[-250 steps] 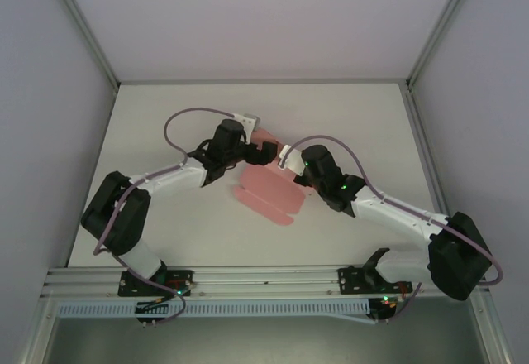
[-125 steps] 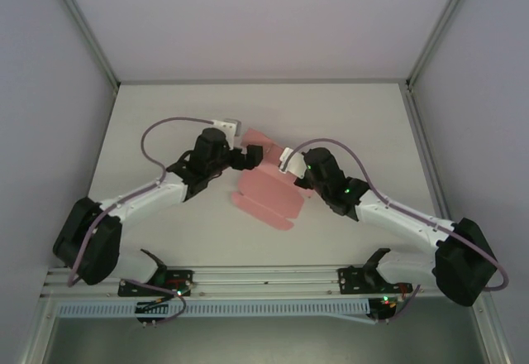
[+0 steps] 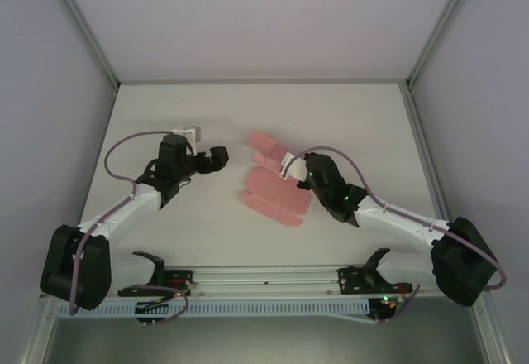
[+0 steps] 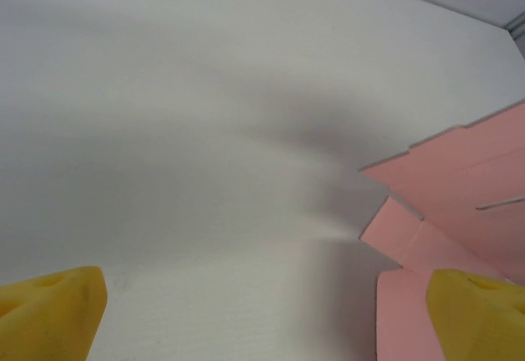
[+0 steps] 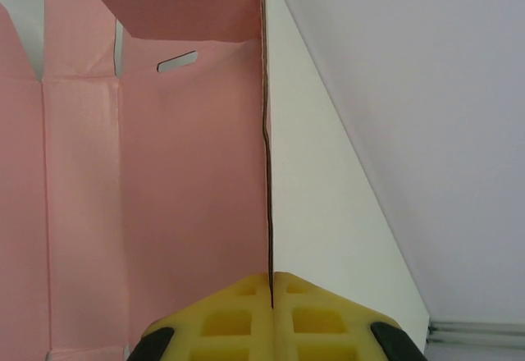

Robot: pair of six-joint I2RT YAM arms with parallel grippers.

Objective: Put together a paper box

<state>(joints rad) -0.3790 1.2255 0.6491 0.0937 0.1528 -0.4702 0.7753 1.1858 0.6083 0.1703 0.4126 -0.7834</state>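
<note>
Top external view: the paper box (image 3: 273, 197) is a pink die-cut blank lying mostly flat near the middle of the white desk (image 3: 165, 116), with flaps reaching toward its far and near sides. Right wrist view shows the paper box (image 5: 189, 180) close up. Creased panels lie side by side, a small slot is cut near the far end, and a far flap is folded over. One panel stands upright and is seen edge-on as a thin dark line. That edge runs down into the right claw (image 5: 271, 289), whose yellow pads (image 5: 221, 320) are pressed together on the card, pinching it. From above, the right claw (image 3: 289, 166) sits at the blank's right edge, touching it.

The left claw (image 3: 216, 158) is to the left of the blank and apart from it, with bare desk between. Left wrist view has its two yellow fingertips (image 4: 51, 310) spread wide at the bottom corners with nothing between them. The paper box (image 4: 459, 189) lies ahead on the right, showing stepped flap edges. Lilac cables (image 3: 124, 145) loop over both arms.
</note>
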